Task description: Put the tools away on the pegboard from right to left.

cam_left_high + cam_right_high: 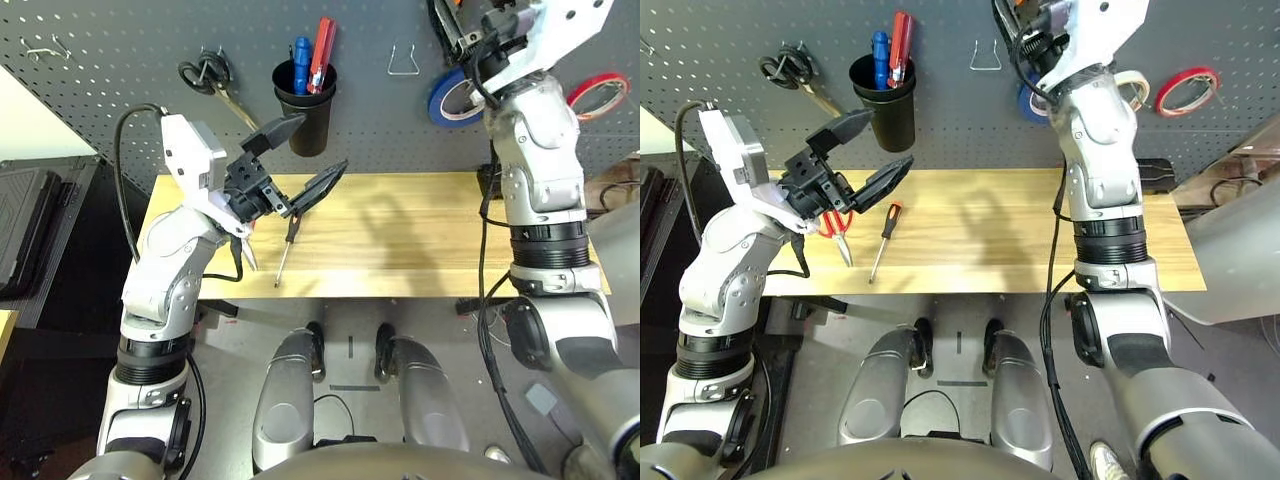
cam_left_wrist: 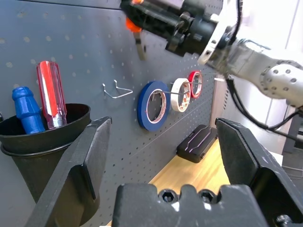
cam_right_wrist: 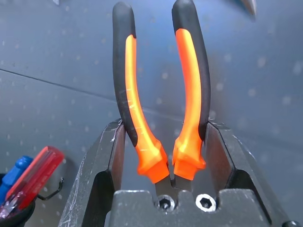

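Up against the dark grey perforated pegboard [image 1: 120, 60], the right gripper [image 3: 163, 156] clamps the orange-and-black-handled pliers [image 3: 161, 94] handles-first, seemingly to reach the bare wire hook [image 1: 404, 60], while the left gripper [image 1: 295, 160] hovers, jaws apart, above the wooden table [image 1: 400, 240].

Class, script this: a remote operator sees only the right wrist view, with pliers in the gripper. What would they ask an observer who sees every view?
Operator: I hold the pliers. Is the whitish tape roll hung?
Observer: Yes, the whitish tape roll hangs on the pegboard between a blue roll and a red roll.
Operator: What's left on the table?
Observer: The screwdriver and red-handled scissors lie on the table.
Operator: And the left gripper?
Observer: The left gripper hovers open above them.
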Robot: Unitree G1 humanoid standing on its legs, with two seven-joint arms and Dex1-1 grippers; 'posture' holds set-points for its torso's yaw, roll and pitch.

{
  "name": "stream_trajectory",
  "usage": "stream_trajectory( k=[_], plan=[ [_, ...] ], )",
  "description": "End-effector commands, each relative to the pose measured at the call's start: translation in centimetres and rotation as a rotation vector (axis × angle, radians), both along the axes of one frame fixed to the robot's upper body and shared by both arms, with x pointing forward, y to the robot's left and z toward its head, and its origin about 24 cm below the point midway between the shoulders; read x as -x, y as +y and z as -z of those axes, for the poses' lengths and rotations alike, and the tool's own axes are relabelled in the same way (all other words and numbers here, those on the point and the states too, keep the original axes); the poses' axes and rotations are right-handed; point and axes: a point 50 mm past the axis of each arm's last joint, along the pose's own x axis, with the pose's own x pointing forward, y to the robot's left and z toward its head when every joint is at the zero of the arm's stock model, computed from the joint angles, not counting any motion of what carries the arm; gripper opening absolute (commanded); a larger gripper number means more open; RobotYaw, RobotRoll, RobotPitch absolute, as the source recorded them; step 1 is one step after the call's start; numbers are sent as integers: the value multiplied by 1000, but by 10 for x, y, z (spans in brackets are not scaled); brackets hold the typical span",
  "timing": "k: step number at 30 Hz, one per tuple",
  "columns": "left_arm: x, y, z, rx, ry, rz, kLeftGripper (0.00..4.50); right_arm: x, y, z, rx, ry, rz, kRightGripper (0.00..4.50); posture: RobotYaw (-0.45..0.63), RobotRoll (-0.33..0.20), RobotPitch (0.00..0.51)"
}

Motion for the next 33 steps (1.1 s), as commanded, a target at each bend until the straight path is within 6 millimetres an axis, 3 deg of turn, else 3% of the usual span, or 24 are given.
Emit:
stream_trajectory(
  k=[1,11,23,28,33],
  plan=[
    [2,-2,3,-13,14,6,4500,-6,4,-3,-53,-21,-12,2663,155,0,201],
    [5,0,4,-21,22,-24,4500,-22,21,9,-111,44,-42,2663,187,0,213],
    [2,3,9,-33,37,-51,4500,-32,22,35,-98,128,-21,2663,190,0,220],
    [0,4,11,-42,41,-58,4500,-26,19,32,-114,50,-38,4398,186,0,220],
    [-1,5,12,-48,41,-62,4500,-14,13,28,-78,-44,-60,4489,181,0,217]
  ],
)
